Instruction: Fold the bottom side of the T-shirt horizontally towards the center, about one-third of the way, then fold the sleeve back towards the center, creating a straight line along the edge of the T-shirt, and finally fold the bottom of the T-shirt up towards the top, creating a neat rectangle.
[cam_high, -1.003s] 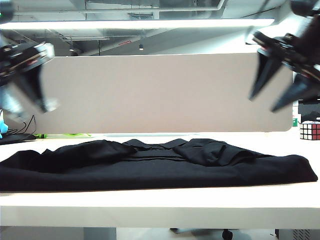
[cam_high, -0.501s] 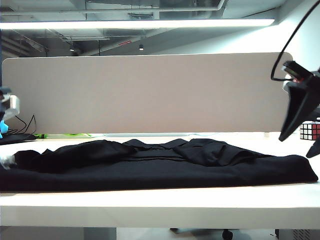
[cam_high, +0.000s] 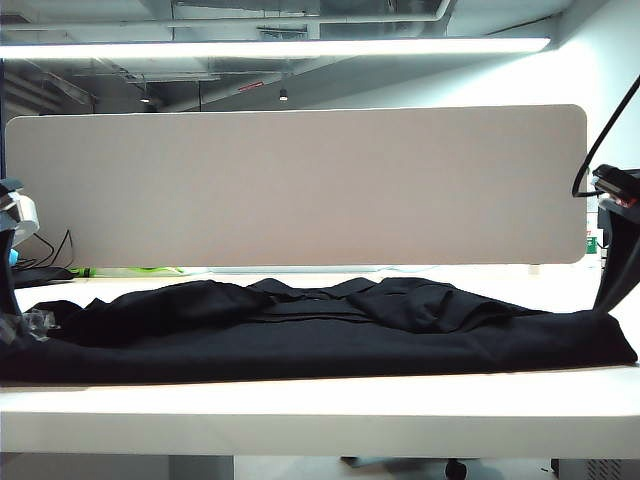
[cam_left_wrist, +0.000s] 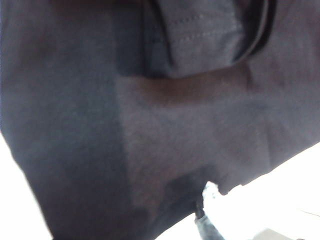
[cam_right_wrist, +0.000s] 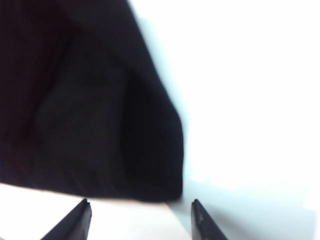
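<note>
Desk (cam_high: 320, 405) is white, under a beige partition (cam_high: 300, 185). T-shirt (cam_high: 320, 330) lies folded across it. Left gripper (cam_high: 12, 300) and right gripper (cam_right_wrist: 140, 217) hang at its ends, jaws wide, holding nothing.

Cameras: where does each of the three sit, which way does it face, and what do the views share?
Exterior view: low at the table's front edge, facing the grey partition; left gripper and right gripper show at the frame edges.
Left wrist view: close above the T-shirt, one fingertip visible.
Right wrist view: looks down on the shirt's corner, open fingers framing it.
Shared: all show the black T-shirt on the white table.
</note>
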